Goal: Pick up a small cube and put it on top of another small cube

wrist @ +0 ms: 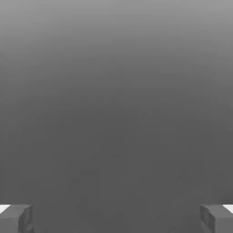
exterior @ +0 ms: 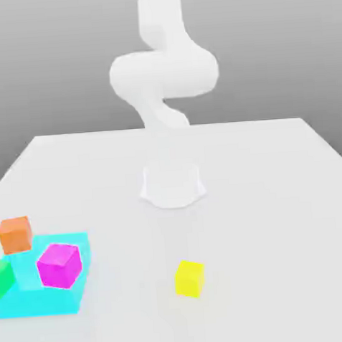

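Exterior view: yellow cube (exterior: 189,278) sits free at six o'clock from the arm's base (exterior: 172,184), unreached, while the gripper (wrist: 116,218) gapes wide, empty.

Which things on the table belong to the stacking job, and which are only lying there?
Belong to the job:
- yellow cube, alone on the table
- magenta cube, a likely base, bigger than the yellow one
- gripper, open

Lying about:
- orange cube
- green block
- cyan slab
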Controlling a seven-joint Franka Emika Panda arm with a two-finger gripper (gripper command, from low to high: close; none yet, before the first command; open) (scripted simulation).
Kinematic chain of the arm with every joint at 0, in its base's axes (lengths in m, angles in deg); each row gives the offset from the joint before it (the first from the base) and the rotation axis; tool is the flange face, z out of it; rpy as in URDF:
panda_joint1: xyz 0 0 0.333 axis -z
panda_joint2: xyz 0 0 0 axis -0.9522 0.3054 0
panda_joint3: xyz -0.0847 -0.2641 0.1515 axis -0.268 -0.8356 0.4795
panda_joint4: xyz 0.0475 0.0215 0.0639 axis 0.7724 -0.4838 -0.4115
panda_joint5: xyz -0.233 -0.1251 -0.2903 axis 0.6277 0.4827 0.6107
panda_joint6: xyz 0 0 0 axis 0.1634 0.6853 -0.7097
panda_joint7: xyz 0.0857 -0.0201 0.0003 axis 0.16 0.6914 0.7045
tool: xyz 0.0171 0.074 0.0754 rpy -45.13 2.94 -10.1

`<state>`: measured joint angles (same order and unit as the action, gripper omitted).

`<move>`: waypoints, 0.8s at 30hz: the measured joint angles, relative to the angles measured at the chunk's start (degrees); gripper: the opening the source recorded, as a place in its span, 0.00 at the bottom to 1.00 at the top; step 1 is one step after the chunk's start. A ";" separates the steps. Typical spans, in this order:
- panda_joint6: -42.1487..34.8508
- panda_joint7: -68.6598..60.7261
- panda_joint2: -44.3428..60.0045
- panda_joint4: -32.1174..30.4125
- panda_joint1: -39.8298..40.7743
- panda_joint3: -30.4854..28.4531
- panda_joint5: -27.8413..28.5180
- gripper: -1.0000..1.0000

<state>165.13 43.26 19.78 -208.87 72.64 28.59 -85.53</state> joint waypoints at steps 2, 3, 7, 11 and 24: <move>3.06 1.73 4.18 -3.07 0.44 0.71 -0.50 0.50; 4.56 2.61 6.23 -4.56 0.61 1.05 -0.71 0.50; 10.45 6.22 14.32 -10.44 1.26 2.48 -1.34 0.50; 16.46 10.13 22.60 -16.41 1.97 4.08 -1.70 0.50; 37.83 24.09 51.20 -28.08 0.43 2.78 4.57 0.50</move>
<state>202.96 67.36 70.98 -236.95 73.07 31.37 -80.96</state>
